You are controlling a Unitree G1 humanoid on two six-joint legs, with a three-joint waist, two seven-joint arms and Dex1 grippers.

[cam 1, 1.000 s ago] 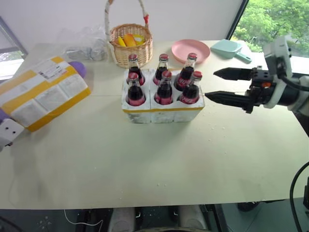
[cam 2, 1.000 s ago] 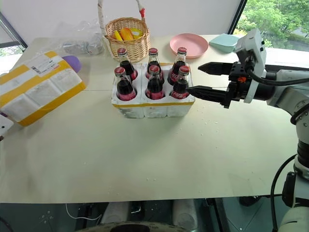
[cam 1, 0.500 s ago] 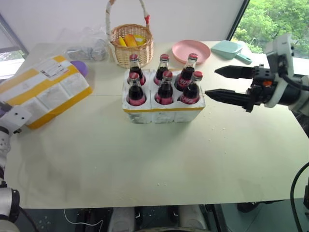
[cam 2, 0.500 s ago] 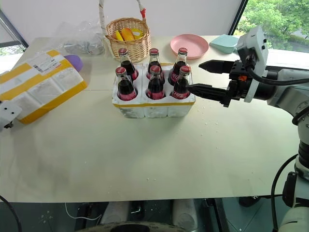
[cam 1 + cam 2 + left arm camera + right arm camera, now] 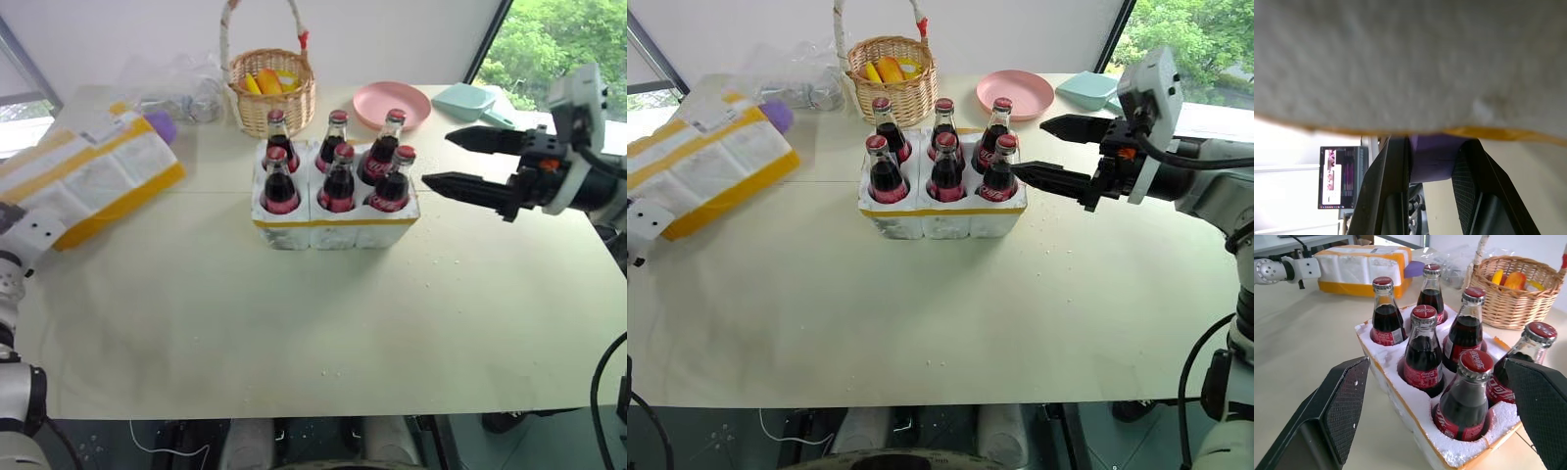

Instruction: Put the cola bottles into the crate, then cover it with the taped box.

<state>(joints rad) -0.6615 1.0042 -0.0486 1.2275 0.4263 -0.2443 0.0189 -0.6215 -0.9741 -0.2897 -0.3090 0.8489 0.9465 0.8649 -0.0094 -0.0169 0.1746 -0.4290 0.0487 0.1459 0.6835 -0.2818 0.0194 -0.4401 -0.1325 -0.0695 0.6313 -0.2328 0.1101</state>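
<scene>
Cola bottles (image 5: 337,171) in crate (image 5: 335,226), taped box (image 5: 86,179) tilted

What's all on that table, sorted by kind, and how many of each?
Cola bottles: 6
Foam crate: 1
Taped box: 1
Wicker basket: 1
Pink plate: 1
Teal dustpan: 1
Clear plastic bag: 1
Purple thing behind the box: 1
Total: 13
</scene>
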